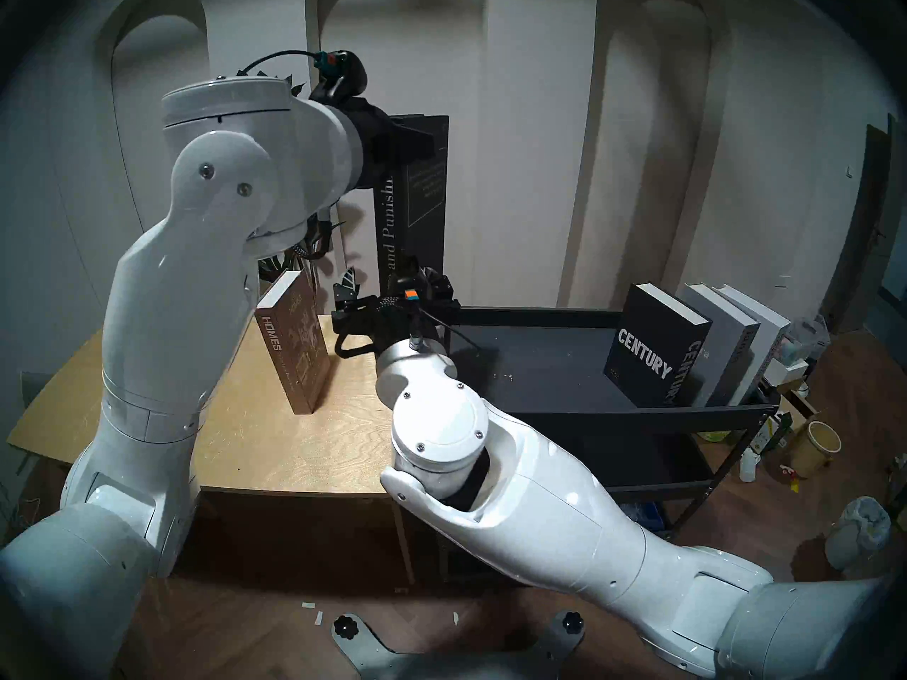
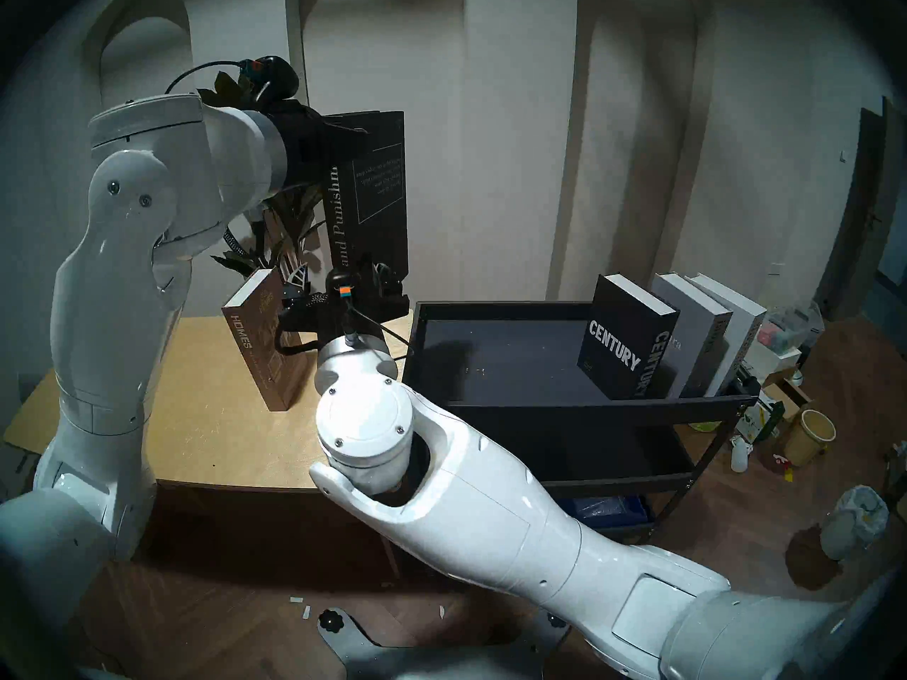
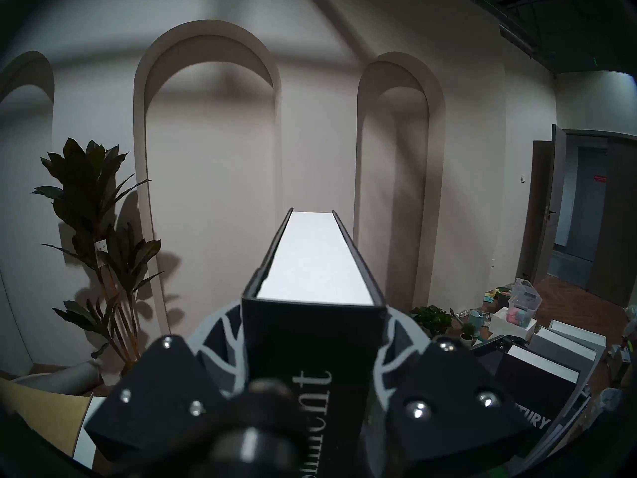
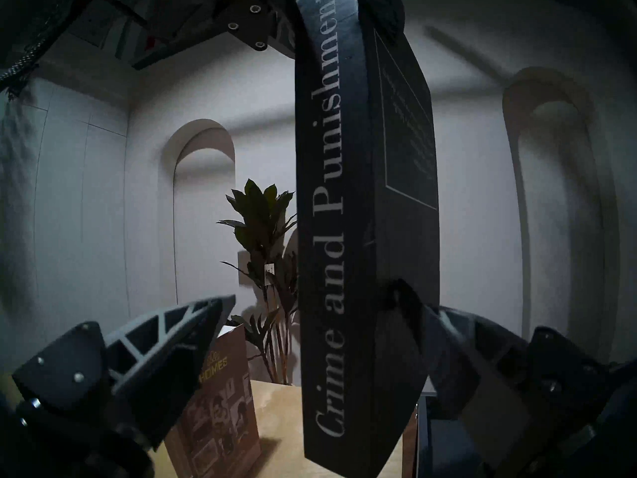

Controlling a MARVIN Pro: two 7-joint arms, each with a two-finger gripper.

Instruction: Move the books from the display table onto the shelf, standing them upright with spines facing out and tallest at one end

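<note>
Now — left claw (image 3: 312, 374) pinching Crime and Punishment (image 1: 412, 208) upright | right claw (image 4: 310, 336) spread around its spine

Black book (image 1: 412, 198): spine title partly covered by left gripper (image 1: 417, 144) above and right gripper (image 1: 392, 301) below; only "and Punish" readable in the head view. Bottom edge is mostly in sight in the right wrist view. Grey book (image 1: 726, 340) spine lettering is too small to be read. Shelf (image 1: 540, 414) lower tiers are partly masked by the right arm.
</note>
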